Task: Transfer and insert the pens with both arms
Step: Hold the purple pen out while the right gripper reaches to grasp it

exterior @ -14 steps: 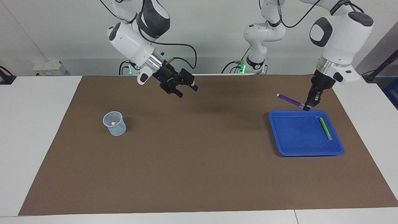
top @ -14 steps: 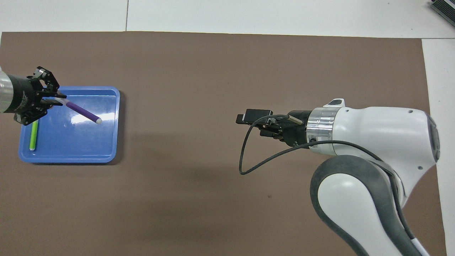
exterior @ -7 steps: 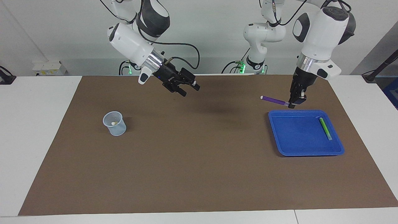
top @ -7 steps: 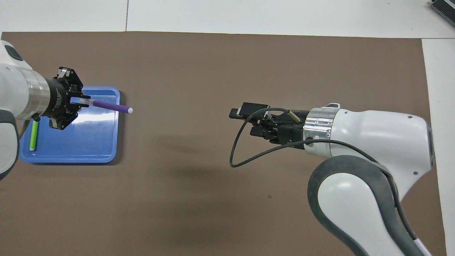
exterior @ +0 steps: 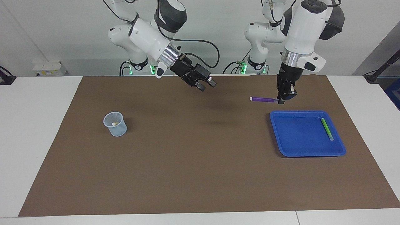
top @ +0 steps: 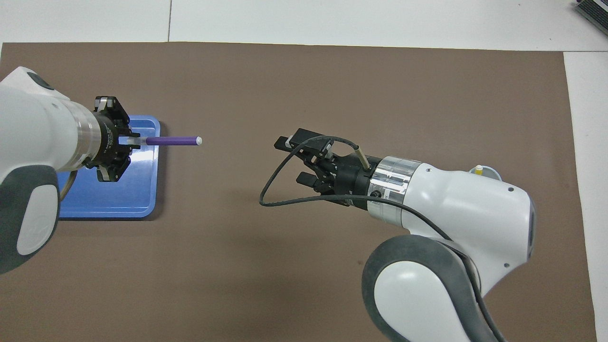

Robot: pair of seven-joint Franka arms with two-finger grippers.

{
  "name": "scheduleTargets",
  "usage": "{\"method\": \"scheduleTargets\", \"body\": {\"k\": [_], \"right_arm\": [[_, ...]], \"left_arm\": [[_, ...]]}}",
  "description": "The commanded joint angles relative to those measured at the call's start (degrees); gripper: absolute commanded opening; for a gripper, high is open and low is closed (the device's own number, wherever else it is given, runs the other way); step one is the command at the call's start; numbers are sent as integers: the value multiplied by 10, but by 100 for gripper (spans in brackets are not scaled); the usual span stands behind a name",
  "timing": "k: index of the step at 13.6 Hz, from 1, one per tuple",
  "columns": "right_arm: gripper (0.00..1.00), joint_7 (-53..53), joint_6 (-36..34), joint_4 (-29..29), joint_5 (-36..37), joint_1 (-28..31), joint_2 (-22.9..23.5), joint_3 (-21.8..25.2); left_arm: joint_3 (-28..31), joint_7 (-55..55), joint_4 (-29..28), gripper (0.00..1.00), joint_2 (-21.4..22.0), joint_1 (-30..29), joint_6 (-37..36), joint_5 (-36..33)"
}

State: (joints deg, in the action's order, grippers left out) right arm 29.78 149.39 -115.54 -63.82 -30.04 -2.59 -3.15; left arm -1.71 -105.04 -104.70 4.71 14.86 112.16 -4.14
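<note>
Brown mat (exterior: pixel 193 162) over white tabletop (exterior: pixel 34 131), pale wall at the robots' end. Left gripper (exterior: pixel 282 99) up in the air over the mat, just beside the blue tray (exterior: pixel 304 148), jaws clamped on one end of the purple pen (exterior: pixel 264 99); pen level, pale tip pointing away from the jaws toward the right gripper (exterior: pixel 206 85). Right gripper raised over mid-mat, jaws spread wide, nothing between them, well apart from the pen tip. Green pen (exterior: pixel 327 128) flat in the tray, below the left jaws. Mesh cup (exterior: pixel 115 124) well apart from both, toward the right arm's end, with a pale pen end showing inside.
</note>
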Motion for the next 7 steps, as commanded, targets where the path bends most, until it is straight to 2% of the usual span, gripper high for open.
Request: {"method": "scheduleTargets", "body": {"k": [1, 5, 7], "right_arm": [[100, 12, 47, 25, -33, -24, 30, 0], [100, 15, 68, 82, -33, -34, 79, -4], [100, 21, 115, 88, -35, -52, 93, -14]], "left_arm": [[2, -53, -4, 0, 15, 18, -19, -20], [-12, -62, -4, 0, 20, 22, -18, -20], [-22, -63, -4, 0, 21, 22, -18, -20]]}}
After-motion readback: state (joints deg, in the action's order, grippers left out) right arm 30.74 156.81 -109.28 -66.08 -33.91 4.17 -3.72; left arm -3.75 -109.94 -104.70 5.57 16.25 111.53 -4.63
